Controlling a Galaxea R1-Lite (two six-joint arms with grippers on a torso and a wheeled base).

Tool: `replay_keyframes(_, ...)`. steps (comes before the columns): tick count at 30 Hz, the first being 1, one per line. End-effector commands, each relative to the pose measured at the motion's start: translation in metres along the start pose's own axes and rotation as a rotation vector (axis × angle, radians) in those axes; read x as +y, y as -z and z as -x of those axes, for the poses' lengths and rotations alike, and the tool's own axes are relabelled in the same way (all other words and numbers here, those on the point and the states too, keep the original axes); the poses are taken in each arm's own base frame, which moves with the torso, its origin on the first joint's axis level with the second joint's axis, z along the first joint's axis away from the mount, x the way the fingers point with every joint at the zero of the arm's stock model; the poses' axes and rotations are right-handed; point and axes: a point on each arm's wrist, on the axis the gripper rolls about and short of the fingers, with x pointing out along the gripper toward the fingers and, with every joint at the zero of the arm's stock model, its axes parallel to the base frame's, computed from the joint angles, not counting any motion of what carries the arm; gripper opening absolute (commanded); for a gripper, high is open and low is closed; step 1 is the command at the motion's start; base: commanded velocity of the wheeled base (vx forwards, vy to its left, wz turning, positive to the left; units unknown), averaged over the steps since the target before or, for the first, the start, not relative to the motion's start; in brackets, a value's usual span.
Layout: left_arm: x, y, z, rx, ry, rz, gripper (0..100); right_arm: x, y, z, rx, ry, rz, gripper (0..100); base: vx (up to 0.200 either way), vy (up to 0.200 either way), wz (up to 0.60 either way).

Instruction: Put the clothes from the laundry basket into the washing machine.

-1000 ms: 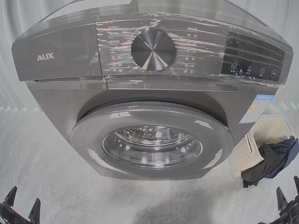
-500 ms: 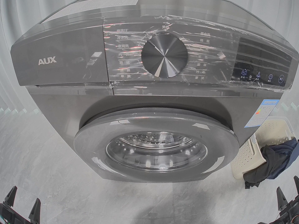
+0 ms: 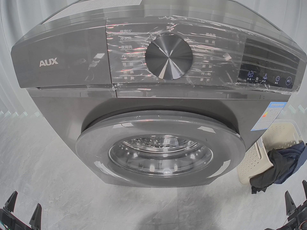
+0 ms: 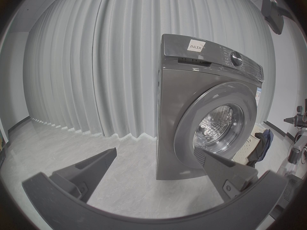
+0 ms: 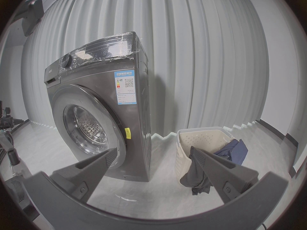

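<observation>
Hands: black left hand [image 3: 25, 200] and black right hand [image 3: 295, 187] are both hanging low, spread wide, holding nothing.
Clothes: dark grey and navy clothes [image 3: 281, 166] are draping over the cream perforated laundry basket [image 3: 281, 134] rim, beside the grey front-loading washing machine [image 3: 153, 96].
Blocking: its round glass door [image 3: 160, 150] is sitting shut.
Change: against a second ago, only the head camera is sitting shifted.
Writing: a blue-edged label sticker [image 3: 268, 115] is sitting on the front.

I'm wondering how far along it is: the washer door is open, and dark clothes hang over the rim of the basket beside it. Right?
Not quite. The washer has its door shut, not open, as the head view shows. The rest holds: dark clothes hang over the rim of the basket beside it.
</observation>
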Motion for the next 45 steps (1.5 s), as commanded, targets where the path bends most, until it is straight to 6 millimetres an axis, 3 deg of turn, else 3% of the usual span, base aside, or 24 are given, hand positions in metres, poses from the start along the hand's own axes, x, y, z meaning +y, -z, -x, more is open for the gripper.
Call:
replay_keyframes(1,0.000,0.005,0.000,-0.002,0.000,0.001,100,0.000,-0.010,0.003,-0.088,-0.009,0.003,100,0.000,0.000,0.00)
replay_keyframes(2,0.000,0.005,0.000,-0.002,0.000,0.001,100,0.000,-0.010,0.003,-0.088,-0.009,0.003,100,0.000,0.000,0.00)
replay_keyframes(3,0.000,0.005,0.000,-0.002,0.002,-0.001,100,0.001,-0.047,0.017,-0.246,-0.024,0.007,100,0.000,0.000,0.00)
replay_keyframes(4,0.000,0.005,0.000,-0.002,0.002,-0.002,100,0.001,-0.064,0.021,-0.238,-0.062,0.012,100,0.000,0.000,0.00)
replay_keyframes(6,0.000,0.005,0.000,-0.002,0.002,-0.001,100,0.002,-0.072,0.020,-0.164,-0.141,0.017,100,0.000,0.000,0.00)
replay_keyframes(10,0.000,0.005,0.000,-0.002,0.002,-0.002,100,0.004,-0.072,0.010,-0.055,-0.235,0.018,100,0.000,0.000,0.00)
replay_keyframes(15,0.000,0.005,0.000,-0.002,0.002,-0.004,100,0.011,-0.077,-0.017,0.105,-0.489,0.075,100,0.000,0.000,0.00)
replay_keyframes(22,0.000,0.005,0.000,-0.002,0.003,-0.004,100,0.016,-0.089,-0.058,0.174,-0.636,0.059,100,0.000,0.000,0.00)
replay_keyframes(36,0.000,0.005,0.000,-0.002,0.003,-0.007,100,0.028,-0.099,-0.125,0.251,-0.692,0.026,100,0.000,0.000,0.00)
replay_keyframes(45,0.000,0.005,0.000,-0.002,0.003,-0.007,100,0.045,-0.104,-0.139,0.295,-0.693,-0.023,100,0.000,0.000,0.00)
